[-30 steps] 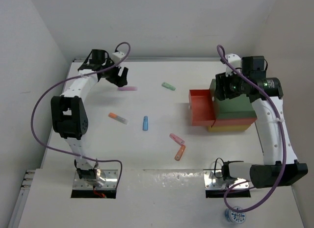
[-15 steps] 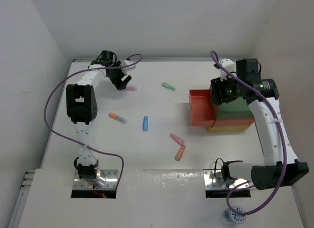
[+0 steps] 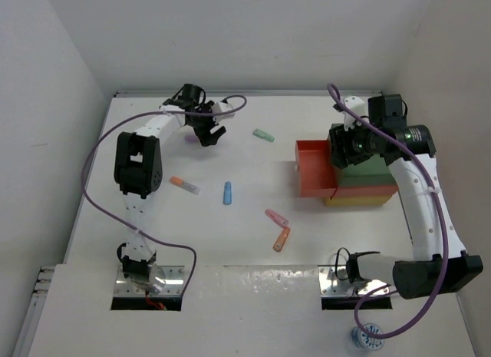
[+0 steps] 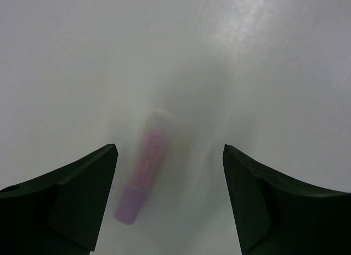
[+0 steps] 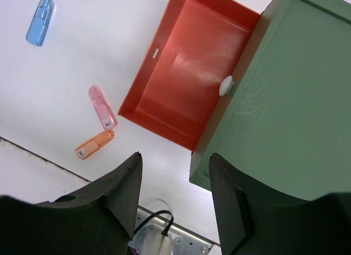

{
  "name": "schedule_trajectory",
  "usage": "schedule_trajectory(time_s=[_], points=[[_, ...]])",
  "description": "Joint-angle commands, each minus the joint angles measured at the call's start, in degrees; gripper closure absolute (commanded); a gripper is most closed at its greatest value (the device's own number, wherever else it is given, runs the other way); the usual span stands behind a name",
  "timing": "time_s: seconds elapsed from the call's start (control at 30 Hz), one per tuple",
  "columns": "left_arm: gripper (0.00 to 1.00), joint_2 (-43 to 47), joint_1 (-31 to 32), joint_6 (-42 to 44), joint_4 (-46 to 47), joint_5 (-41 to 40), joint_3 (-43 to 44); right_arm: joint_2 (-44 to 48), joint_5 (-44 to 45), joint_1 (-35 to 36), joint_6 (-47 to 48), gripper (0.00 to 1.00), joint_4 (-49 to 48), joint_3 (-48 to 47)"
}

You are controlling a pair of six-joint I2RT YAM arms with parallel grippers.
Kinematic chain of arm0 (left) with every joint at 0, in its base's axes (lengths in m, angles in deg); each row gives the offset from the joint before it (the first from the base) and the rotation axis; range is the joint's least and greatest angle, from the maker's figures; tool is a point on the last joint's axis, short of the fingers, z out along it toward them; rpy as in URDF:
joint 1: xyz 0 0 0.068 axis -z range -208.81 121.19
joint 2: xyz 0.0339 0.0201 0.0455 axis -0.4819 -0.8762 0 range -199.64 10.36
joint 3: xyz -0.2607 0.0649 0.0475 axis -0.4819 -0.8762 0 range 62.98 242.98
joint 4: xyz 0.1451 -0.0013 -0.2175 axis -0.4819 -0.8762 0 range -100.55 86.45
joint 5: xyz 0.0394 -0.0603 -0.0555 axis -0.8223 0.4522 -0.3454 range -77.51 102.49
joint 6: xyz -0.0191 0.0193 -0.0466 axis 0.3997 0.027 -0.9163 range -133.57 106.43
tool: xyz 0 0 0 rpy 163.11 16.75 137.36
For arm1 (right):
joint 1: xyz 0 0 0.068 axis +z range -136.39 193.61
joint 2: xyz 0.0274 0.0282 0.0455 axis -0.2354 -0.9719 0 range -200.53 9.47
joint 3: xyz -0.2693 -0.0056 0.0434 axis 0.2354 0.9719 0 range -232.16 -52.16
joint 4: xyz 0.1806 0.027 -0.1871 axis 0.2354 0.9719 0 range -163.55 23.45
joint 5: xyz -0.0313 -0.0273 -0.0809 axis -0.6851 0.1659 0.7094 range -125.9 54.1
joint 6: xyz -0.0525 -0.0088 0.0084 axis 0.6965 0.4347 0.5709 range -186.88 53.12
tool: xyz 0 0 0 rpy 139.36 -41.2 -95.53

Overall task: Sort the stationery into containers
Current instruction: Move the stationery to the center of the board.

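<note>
My left gripper (image 3: pixel 209 133) is open at the back of the table, straddling a blurred purple-pink marker (image 4: pixel 143 173) that lies closer to the left finger; nothing is gripped (image 4: pixel 170 151). Loose on the table are a mint marker (image 3: pixel 264 134), an orange-and-white one (image 3: pixel 184 185), a blue one (image 3: pixel 228 192), a pink one (image 3: pixel 276 217) and an orange one (image 3: pixel 282 239). The containers stand at the right: green one (image 3: pixel 367 169) on top, red-orange tray (image 3: pixel 314 169) pulled out and bare inside, yellow (image 3: pixel 360 194) at the bottom. My right gripper (image 3: pixel 345 144) hovers open above them (image 5: pixel 174 156), holding nothing.
White walls close in the table at the back and both sides. Purple cables loop off both arms. Metal mounting plates (image 3: pixel 149 284) sit at the near edge, and a small spool (image 3: pixel 368 338) lies beyond the front right corner.
The left arm has swung right along the back of the table, and its gripper now stands over the purple-pink marker. The right gripper has shifted slightly left.
</note>
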Motion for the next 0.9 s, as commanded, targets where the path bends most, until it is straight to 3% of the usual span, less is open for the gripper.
schedule_trajectory(time_s=[0.0,0.33,0.87], points=[[0.16,-4.5,-1.9,0.41,-1.1,-2.25,12.95,-0.01,-0.43,0.48,1.1,0.48,0.06,-0.8],[0.15,-10.49,-2.52,5.06,0.82,-7.97,15.64,-0.19,-0.34,0.66,1.1,0.48,-0.03,0.34],[0.18,-10.93,-8.14,5.68,-5.16,-1.12,10.99,-0.98,-0.26,1.27,1.27,0.48,-0.03,-0.45]])
